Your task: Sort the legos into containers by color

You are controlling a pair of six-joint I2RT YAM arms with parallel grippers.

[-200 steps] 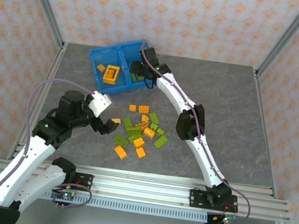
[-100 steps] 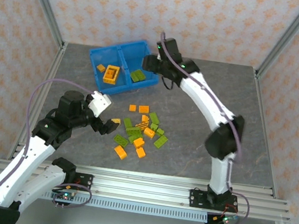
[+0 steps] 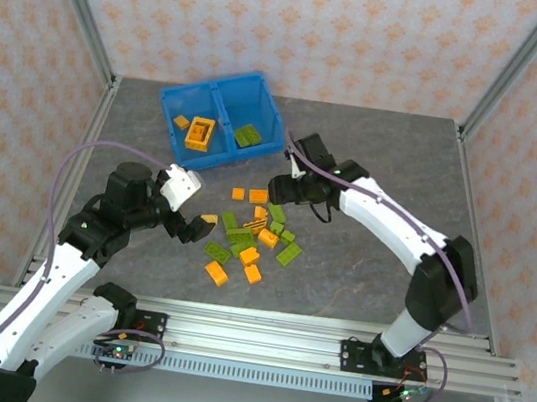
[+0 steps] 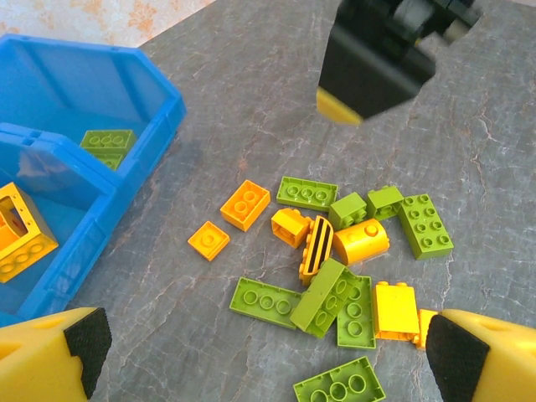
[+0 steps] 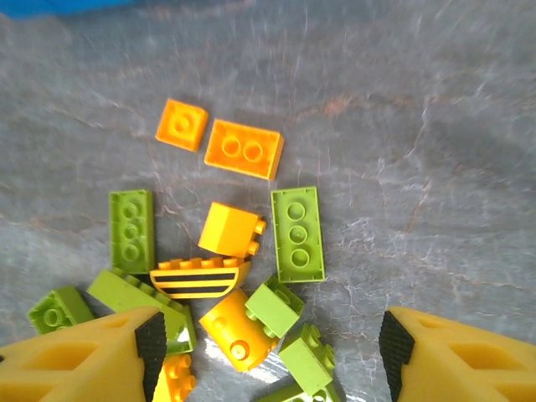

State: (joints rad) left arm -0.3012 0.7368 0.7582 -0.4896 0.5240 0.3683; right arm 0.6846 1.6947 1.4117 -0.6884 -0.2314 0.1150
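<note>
One orange brick (image 3: 216,273) lies nearest the near edge of the table (image 3: 404,171). A second orange brick (image 3: 253,274) lies just beside it on the right.

Beyond these two, the loose legos (image 3: 261,237) form a mixed pile of orange and green around the middle of the table. Several bricks touch or overlap.

The left gripper (image 3: 196,223) hangs just beside the left side of the pile. Its fingers (image 4: 71,352) are spread wide, with nothing between them.

A black-striped curved piece (image 5: 199,279) sits in the middle of the pile. Its far side touches an orange block (image 5: 230,230).

A small square orange plate (image 5: 182,124) and a two-stud orange plate (image 5: 244,149) lie side by side on the far side of the pile, slightly apart from the rest.

The right gripper (image 3: 278,188) hangs over the far right side of the pile. Its fingers (image 5: 126,347) are spread, with nothing pinched; bricks lie on the table below the gap.

The blue bin (image 3: 170,101) stands near the far left corner of the table, turned at an angle to the edges.
- Left compartment: a hollow orange frame (image 3: 199,131) and a small orange piece (image 3: 181,121).
- Right compartment: green bricks (image 3: 248,135).
</note>
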